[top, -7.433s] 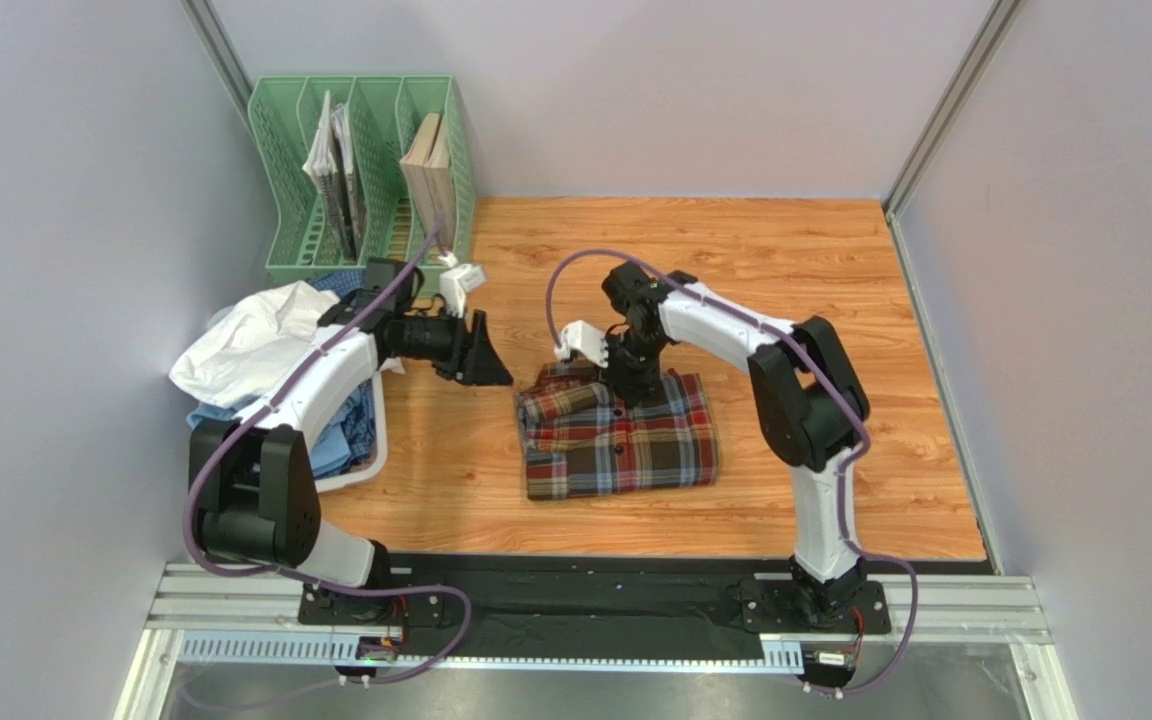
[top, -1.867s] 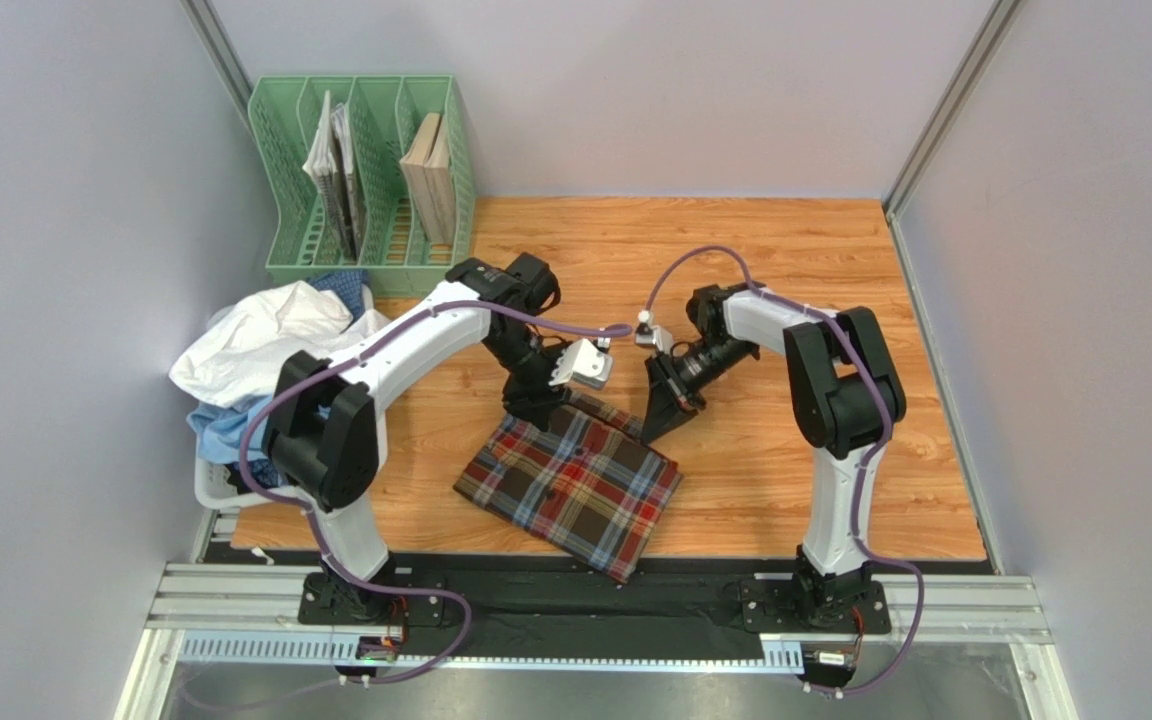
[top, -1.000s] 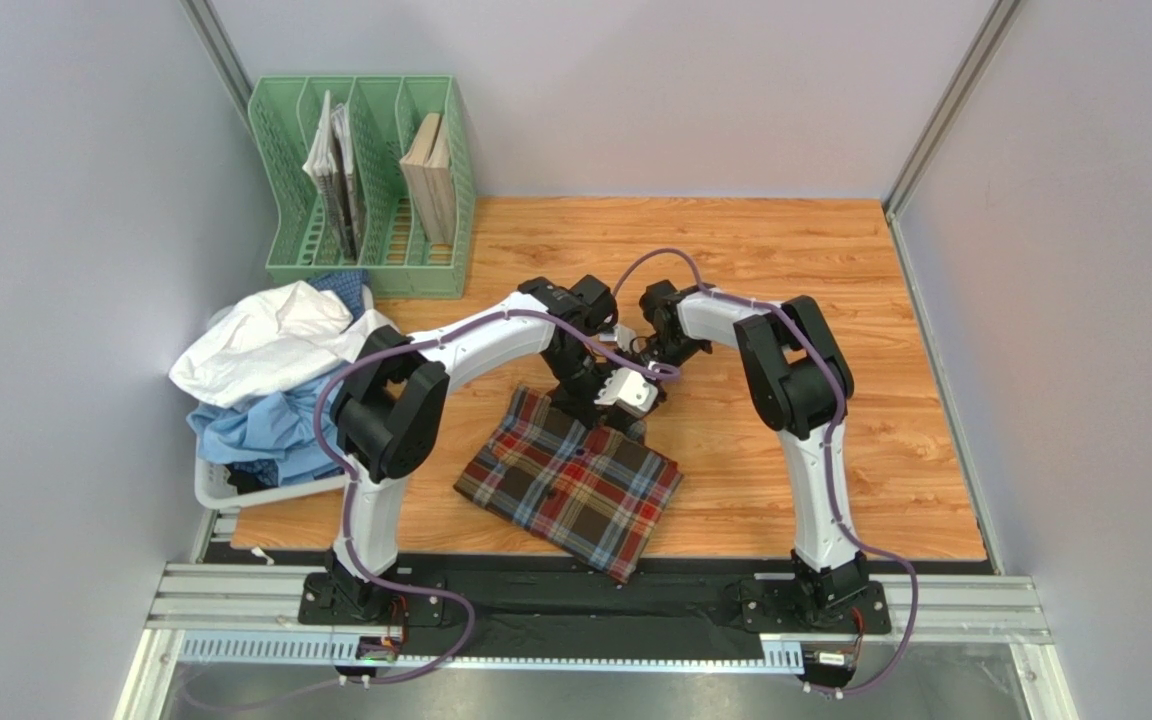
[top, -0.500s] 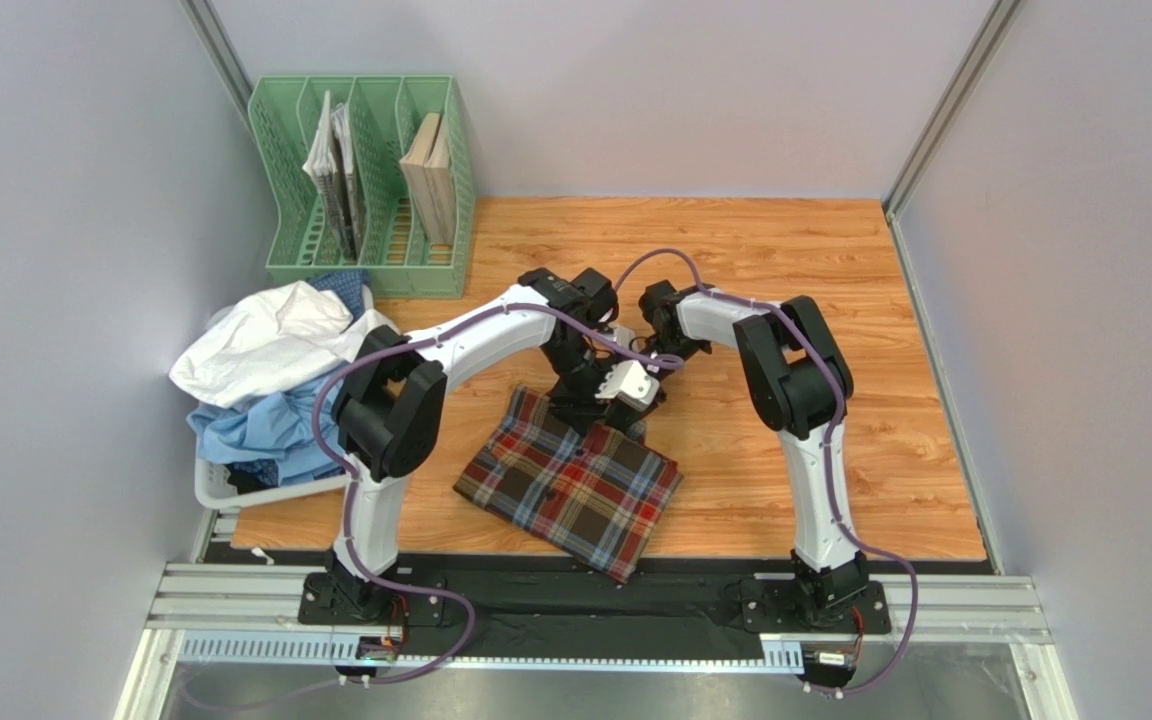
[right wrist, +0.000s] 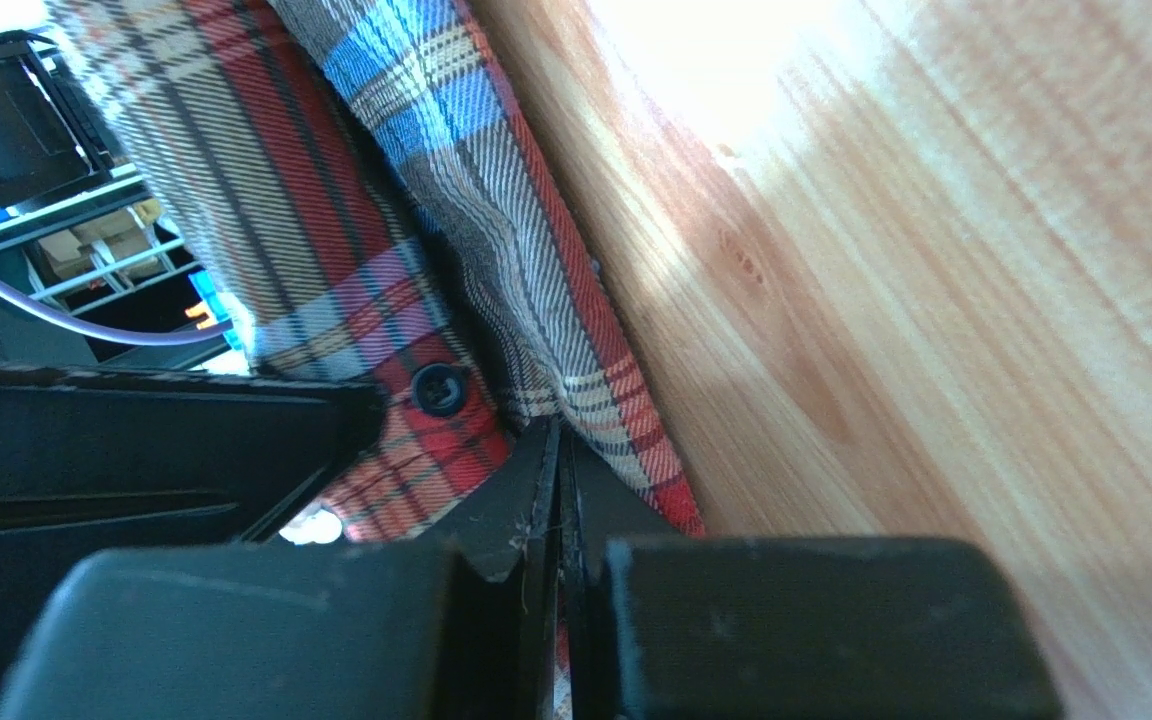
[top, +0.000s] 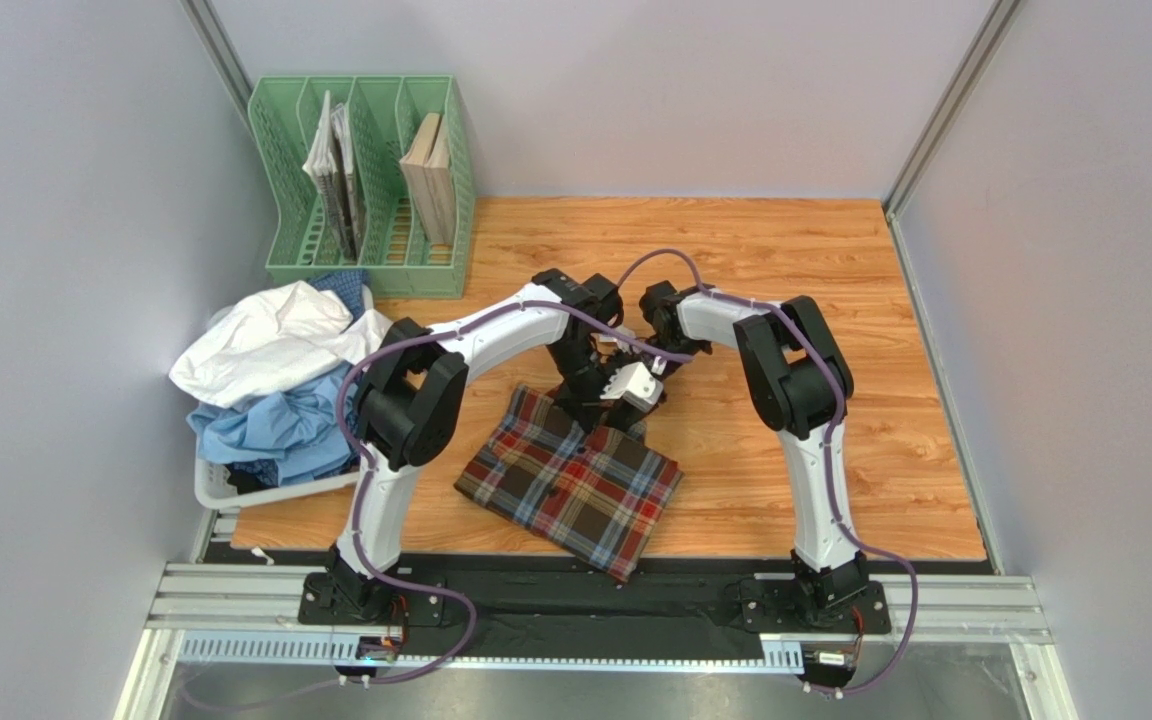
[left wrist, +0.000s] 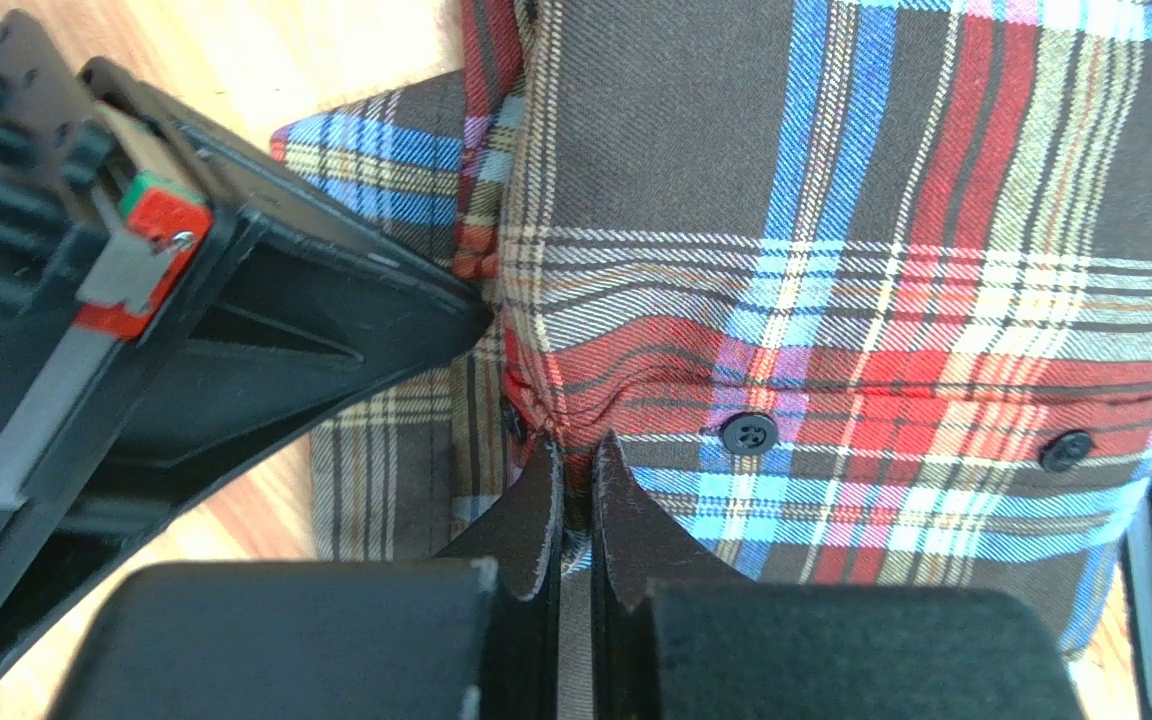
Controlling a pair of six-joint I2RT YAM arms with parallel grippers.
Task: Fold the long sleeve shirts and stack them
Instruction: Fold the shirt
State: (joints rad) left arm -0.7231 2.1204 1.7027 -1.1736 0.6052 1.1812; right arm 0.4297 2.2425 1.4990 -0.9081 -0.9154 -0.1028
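The tartan long sleeve shirt lies folded on the wooden table, turned at an angle. Both grippers meet at its far edge. My left gripper is shut on a pinch of the red button placket, seen from above at the left gripper. My right gripper is shut on the cloth's edge right beside it; one of its black fingers fills the left of the left wrist view. A white shirt and a light blue shirt lie heaped at the left.
The heap sits in a white basket at the table's left edge. A green file rack with books stands at the back left. Grey walls close in both sides, and bare wood lies right of the arms.
Over the last second my left jaws parted and closed again on the tartan shirt's far edge. The right gripper and the shirt stayed where they were.
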